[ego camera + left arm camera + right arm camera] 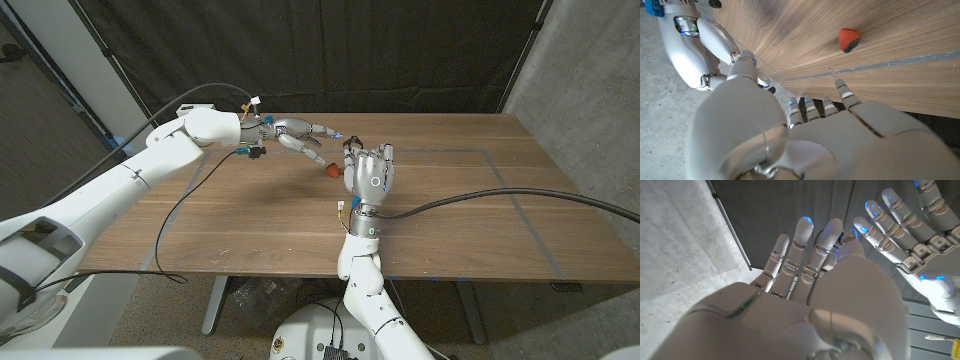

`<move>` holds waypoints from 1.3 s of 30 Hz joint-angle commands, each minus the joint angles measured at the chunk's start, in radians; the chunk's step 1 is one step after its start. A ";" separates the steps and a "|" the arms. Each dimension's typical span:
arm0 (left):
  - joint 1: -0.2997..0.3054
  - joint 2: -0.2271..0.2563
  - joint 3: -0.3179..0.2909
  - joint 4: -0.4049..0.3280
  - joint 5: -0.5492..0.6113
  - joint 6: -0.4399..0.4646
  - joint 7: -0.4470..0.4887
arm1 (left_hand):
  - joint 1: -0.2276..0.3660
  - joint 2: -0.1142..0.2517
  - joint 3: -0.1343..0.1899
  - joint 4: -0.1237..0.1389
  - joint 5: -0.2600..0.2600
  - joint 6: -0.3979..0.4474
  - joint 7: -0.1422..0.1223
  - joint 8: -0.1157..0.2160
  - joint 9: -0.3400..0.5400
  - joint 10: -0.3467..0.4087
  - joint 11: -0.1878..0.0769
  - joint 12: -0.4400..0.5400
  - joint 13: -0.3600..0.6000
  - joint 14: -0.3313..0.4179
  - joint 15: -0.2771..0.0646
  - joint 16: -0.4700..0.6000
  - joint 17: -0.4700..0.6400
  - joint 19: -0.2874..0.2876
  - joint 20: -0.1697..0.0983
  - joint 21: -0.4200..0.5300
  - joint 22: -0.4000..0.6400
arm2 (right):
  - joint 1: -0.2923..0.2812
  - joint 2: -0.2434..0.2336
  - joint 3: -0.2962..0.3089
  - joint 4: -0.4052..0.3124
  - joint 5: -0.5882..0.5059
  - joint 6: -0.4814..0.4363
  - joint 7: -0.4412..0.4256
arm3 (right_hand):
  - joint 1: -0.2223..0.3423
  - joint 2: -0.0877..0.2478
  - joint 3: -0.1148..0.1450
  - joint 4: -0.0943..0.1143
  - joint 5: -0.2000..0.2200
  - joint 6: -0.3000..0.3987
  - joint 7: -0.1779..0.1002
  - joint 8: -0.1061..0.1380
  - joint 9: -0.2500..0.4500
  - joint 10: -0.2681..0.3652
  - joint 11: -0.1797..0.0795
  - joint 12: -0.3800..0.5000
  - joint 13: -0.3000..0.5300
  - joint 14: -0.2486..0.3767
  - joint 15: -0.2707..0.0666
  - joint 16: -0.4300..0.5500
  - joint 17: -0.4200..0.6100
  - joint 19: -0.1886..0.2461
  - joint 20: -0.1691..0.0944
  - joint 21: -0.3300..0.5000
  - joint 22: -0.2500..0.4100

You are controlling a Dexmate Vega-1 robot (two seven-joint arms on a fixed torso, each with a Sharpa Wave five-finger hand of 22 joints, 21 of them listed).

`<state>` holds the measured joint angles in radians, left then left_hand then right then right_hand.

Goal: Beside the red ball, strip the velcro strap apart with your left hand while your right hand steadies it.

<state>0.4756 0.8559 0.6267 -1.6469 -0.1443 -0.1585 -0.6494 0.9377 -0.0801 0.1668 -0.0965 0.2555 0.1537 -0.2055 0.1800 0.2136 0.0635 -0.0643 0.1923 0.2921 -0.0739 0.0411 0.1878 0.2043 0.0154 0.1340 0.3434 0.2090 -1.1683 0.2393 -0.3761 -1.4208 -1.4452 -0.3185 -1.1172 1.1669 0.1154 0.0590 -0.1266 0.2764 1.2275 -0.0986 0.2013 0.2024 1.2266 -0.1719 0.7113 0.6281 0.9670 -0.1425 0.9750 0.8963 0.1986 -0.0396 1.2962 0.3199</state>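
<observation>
- The ball (331, 171) is red, with a dark patch on one side in the left wrist view.
- The tabletop (440, 215) is brown wood grain, marked with grey tape lines.
- Both hands, left hand (300, 135) and right hand (370, 172), are silver-grey with small blue lights.
- The curtain (330, 50) behind is black.

We're in a robotics lab or test bay: black curtains (330, 50) hang behind a bare wooden table (450, 235) marked with grey tape lines (520, 205), loose cables (520, 197) trail across it, and a concrete floor (480, 320) shows below.
</observation>
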 commanded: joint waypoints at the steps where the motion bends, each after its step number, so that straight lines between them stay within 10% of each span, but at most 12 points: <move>1: 0.016 -0.018 -0.017 0.034 -0.077 -0.044 -0.022 | -0.004 0.004 -0.002 0.001 0.008 0.005 -0.012 0.009 0.000 -0.005 -0.008 0.008 -0.001 -0.006 -0.004 0.001 0.003 -0.002 0.006 -0.003 0.002 | 0.004 0.045 0.055 0.055 -0.074 -0.094 0.000 | 0.009 0.009 -0.008 -0.002 0.006 0.005 -0.007 0.003 0.002 0.004 0.000 -0.003 0.004 0.005 -0.086 -0.003 0.005 -0.005 -0.087 0.010 -0.003; 24: 0.010 -0.020 -0.007 0.063 -0.114 -0.014 -0.053 | -0.036 -0.007 -0.046 0.022 0.045 -0.064 0.110 0.014 0.001 -0.038 0.031 0.017 -0.010 -0.031 0.005 0.005 0.001 -0.015 0.009 -0.010 0.003 | 0.148 -0.318 -0.279 0.030 -0.100 -0.686 0.000 | 0.011 0.018 -0.024 0.006 0.001 -0.012 -0.013 -0.005 0.005 -0.019 0.008 -0.022 0.002 -0.034 -0.086 -0.011 0.012 -0.056 -0.118 0.036 -0.026; 39: 0.047 -0.049 -0.033 0.060 -0.143 -0.008 0.037 | -0.014 0.029 -0.058 0.027 0.077 0.044 -0.012 0.055 -0.002 0.035 -0.010 0.055 -0.020 0.020 -0.025 0.028 -0.001 0.006 0.007 -0.002 0.005 | 0.160 -0.382 -0.349 -0.004 -0.096 -0.672 0.000 | 0.015 0.022 -0.034 0.008 -0.003 -0.014 -0.012 -0.005 0.006 -0.020 0.010 -0.026 0.000 -0.039 -0.086 -0.004 0.013 -0.068 -0.120 0.063 -0.038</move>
<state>0.4959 0.8315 0.6130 -1.5840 -0.2639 -0.1681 -0.6804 0.9100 -0.0683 0.1104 -0.0704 0.3219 0.1616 -0.2107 0.2227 0.2089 0.0652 -0.0634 0.2333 0.2737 -0.0763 0.0259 0.2053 0.2046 0.0108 0.1398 0.3364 0.2119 -1.0233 -0.0881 -0.6625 -1.4023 -1.5401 -0.9806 -1.1171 1.1800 0.1291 0.0273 -0.1172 0.2734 1.2104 -0.1070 0.1914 0.2019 1.2084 -0.1610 0.6875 0.6253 0.9328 -0.1302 0.9675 0.9055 0.1324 -0.0372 1.3482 0.2828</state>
